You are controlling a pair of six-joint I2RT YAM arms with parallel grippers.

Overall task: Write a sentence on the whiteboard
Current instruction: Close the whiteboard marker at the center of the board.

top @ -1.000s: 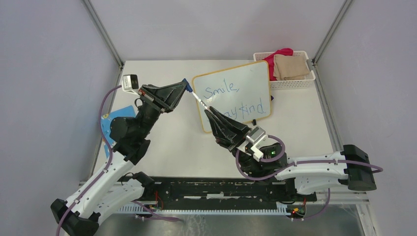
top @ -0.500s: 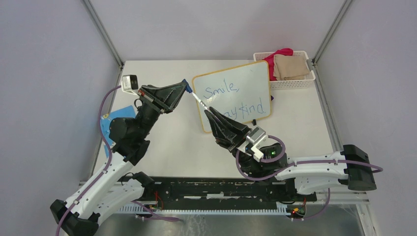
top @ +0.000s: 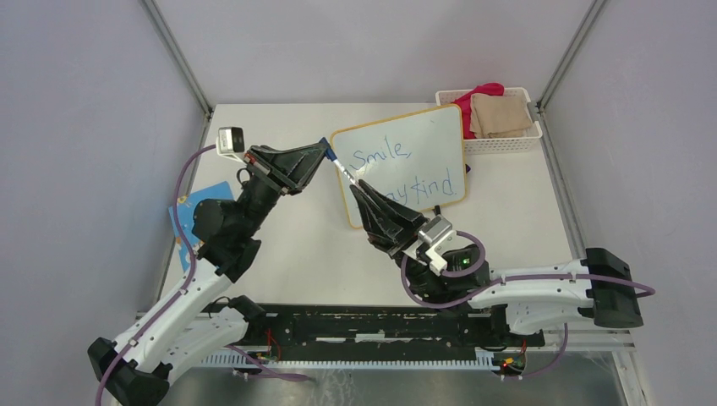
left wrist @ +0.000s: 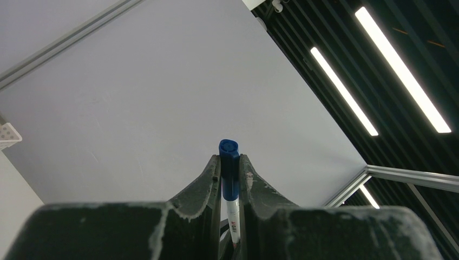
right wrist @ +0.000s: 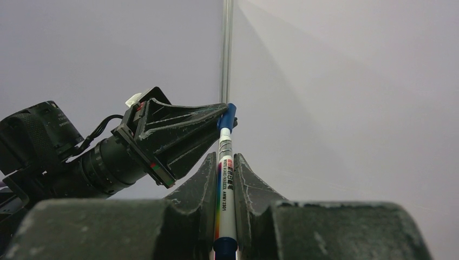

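Note:
The whiteboard (top: 433, 135) with its yellow-orange frame lies tilted at the table's back centre. The sentence (top: 382, 156) is in blue: "Smile," above a second line whose start my right gripper covers. My right gripper (top: 353, 188) (right wrist: 225, 157) is shut on the white marker (top: 342, 170) (right wrist: 225, 187), which points up and left over the board's left edge. My left gripper (top: 321, 153) (left wrist: 229, 160) is shut on the blue cap (top: 325, 146) (left wrist: 229, 149) (right wrist: 228, 116). The cap sits on the marker's end, and the white barrel (left wrist: 233, 216) shows below it between the left fingers.
A white basket (top: 495, 145) holding beige and pink cloths stands at the back right, touching the whiteboard's corner. A blue patterned card (top: 188, 211) lies at the left table edge under my left arm. Grey walls and metal posts enclose the table.
The left gripper has shifted slightly right and the right gripper slightly up and left, with the cap and the marker's end still together.

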